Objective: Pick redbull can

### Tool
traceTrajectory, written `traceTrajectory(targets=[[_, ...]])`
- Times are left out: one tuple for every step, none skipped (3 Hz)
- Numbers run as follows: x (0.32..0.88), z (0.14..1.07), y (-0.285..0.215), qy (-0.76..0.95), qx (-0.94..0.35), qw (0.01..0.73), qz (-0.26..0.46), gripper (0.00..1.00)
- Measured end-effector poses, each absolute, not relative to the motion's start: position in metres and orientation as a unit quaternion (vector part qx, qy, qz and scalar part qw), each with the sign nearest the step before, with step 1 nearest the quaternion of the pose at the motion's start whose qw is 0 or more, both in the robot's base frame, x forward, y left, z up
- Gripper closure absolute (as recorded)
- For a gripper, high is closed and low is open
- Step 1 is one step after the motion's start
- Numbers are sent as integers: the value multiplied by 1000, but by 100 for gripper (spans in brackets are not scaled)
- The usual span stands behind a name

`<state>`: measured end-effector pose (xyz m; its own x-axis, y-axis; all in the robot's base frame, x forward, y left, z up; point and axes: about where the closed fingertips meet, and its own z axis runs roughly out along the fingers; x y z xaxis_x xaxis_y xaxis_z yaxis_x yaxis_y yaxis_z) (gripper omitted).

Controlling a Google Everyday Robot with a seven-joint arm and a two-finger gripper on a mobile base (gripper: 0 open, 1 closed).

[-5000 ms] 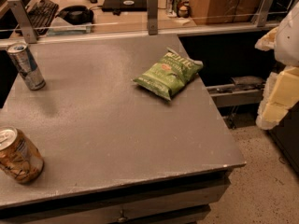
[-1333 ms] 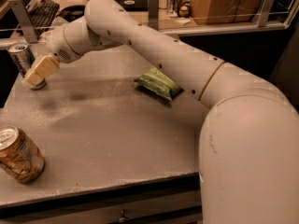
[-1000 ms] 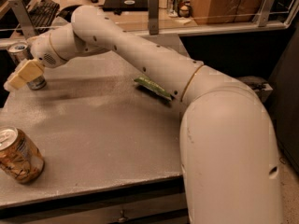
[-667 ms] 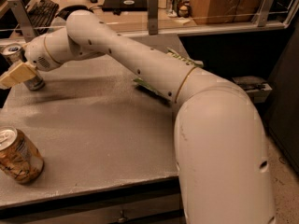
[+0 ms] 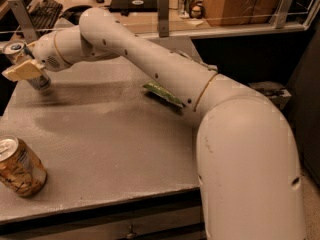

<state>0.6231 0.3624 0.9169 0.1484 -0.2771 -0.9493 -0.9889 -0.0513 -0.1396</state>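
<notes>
The redbull can [image 5: 31, 74], slim and silver-blue with a silver top, is lifted just off the table's far left corner. My gripper [image 5: 22, 69] is right at the can, with its cream tip across the can's front and covering its middle. The can's top and base show above and below it. My white arm [image 5: 150, 64] reaches in from the lower right, across the table to the can.
A stubby orange-brown patterned can [image 5: 19, 166] stands at the near left edge of the grey table [image 5: 110, 149]. A green chip bag [image 5: 162, 94] lies at the table's right edge, mostly hidden by the arm. A railing post [image 5: 163, 11], a keyboard [image 5: 44, 9] and a desk lie behind.
The arm swung in from the right across the table, and the gripper moved left until it reached the redbull can. The can has risen just off the table.
</notes>
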Motion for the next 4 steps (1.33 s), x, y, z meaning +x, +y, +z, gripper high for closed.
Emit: traceTrajectory(targets=[[631, 934, 335, 504, -613, 467, 391, 99], [639, 950, 295, 480, -610, 480, 409, 100], [643, 953, 247, 459, -596, 486, 444, 100], [640, 952, 250, 458, -599, 483, 446, 100]])
